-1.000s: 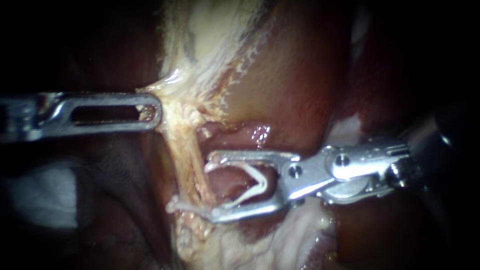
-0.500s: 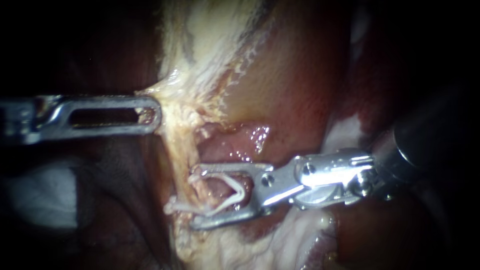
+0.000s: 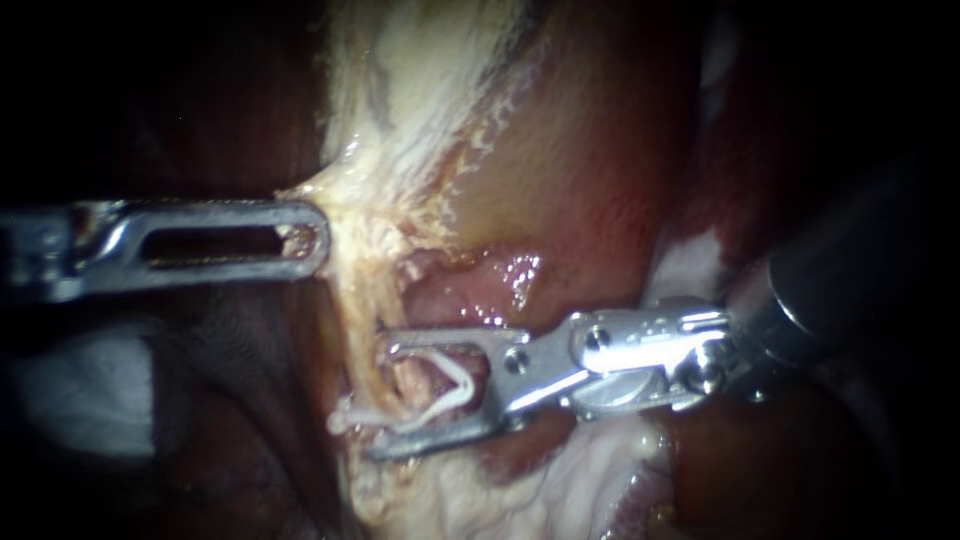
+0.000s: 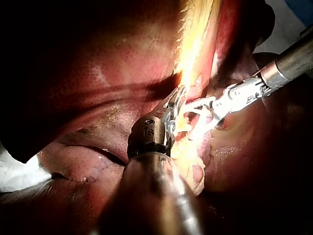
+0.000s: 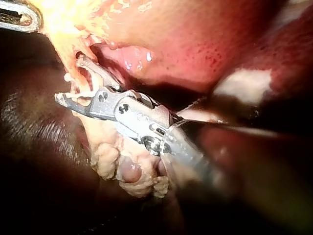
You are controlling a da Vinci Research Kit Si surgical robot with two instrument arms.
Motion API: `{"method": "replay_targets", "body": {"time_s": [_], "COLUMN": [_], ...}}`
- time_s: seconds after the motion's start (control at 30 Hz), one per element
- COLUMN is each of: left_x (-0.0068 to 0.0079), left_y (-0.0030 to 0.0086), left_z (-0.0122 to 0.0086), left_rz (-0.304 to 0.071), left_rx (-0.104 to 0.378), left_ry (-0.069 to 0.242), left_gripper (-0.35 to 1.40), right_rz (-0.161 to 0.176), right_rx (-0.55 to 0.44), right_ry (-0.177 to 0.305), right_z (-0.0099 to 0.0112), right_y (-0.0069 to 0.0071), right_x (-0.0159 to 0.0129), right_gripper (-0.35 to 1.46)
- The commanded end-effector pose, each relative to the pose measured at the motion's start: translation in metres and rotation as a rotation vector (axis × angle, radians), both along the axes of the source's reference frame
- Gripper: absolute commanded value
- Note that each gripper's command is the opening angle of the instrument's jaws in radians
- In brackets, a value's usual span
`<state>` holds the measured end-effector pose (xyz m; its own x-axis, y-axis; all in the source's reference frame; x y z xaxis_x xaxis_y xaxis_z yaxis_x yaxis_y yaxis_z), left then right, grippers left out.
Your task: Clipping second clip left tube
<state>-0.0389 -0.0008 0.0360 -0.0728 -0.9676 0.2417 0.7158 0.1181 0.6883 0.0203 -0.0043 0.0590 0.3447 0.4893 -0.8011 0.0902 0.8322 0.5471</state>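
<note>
A pale stringy tube (image 3: 372,300) runs down from the yellow-white tissue (image 3: 420,90). My right instrument (image 3: 383,398) comes in from the right. Its jaws stand apart, one on each side of the tube, and hold a white V-shaped clip (image 3: 455,392) between them. One leg of the clip sticks out past the tube on the left. My left instrument (image 3: 310,238) has slotted jaws, shut on the pale tissue beside the tube's upper end and holding it taut to the left. In the right wrist view the clip-bearing right instrument (image 5: 70,79) straddles the same strand.
Glistening red tissue (image 3: 480,285) lies behind the tube, and dark liver (image 3: 580,170) lies to the right. A lumpy pale fat mass (image 3: 470,500) sits under the right instrument. A whitish patch (image 3: 90,390) shows dimly at the left.
My right instrument has slid left, so its jaws and clip now straddle the tube, and the jaws have narrowed somewhat. My left instrument has kept its hold in place.
</note>
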Motion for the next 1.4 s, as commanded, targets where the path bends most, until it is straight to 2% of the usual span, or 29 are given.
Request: {"method": "replay_targets", "body": {"time_s": [0.03,0.6,0.87,1.1,1.17,1.2,1.23,1.27,1.33,1.4], "left_x": [-0.0001,-0.0003,-0.0003,-0.0003,-0.0003,-0.0003,-0.0003,-0.0003,-0.0003,-0.0003], "left_y": [0.0000,-0.0002,-0.0002,-0.0001,-0.0001,-0.0001,-0.0002,-0.0002,-0.0002,-0.0002], "left_z": [0.0001,0.0001,0.0001,0.0001,0.0001,0.0001,0.0001,0.0001,0.0001,0.0002], "left_rz": [0.001,0.001,0.001,0.001,0.001,0.001,0.001,0.001,0.001,0.001], "left_rx": [0.000,0.001,0.001,0.001,0.001,0.001,0.001,0.001,0.001,0.001], "left_ry": [-0.001,-0.002,-0.002,-0.002,-0.002,-0.002,-0.002,-0.002,-0.002,-0.002], "left_gripper": [-0.35,-0.35,-0.35,-0.35,-0.35,-0.35,-0.35,-0.35,-0.35,-0.35], "right_rz": [-0.004,-0.028,-0.053,-0.055,-0.054,-0.054,-0.050,-0.042,-0.024,-0.021], "right_rx": [-0.002,0.045,0.066,0.065,0.065,0.065,0.062,0.058,0.049,0.048], "right_ry": [-0.006,0.012,0.027,0.028,0.028,0.028,0.024,0.017,0.003,0.000], "right_z": [0.0001,-0.0002,-0.0003,-0.0002,-0.0001,-0.0001,-0.0001,0.0000,0.0000,0.0000], "right_y": [-0.0001,-0.0007,-0.0013,-0.0015,-0.0015,-0.0014,-0.0015,-0.0015,-0.0015,-0.0015], "right_x": [0.0003,0.0017,0.0017,0.0019,0.0019,0.0018,0.0018,0.0017,0.0016,0.0016], "right_gripper": [0.59,0.54,0.51,0.47,0.31,0.16,-0.12,-0.31,-0.35,-0.35]}}
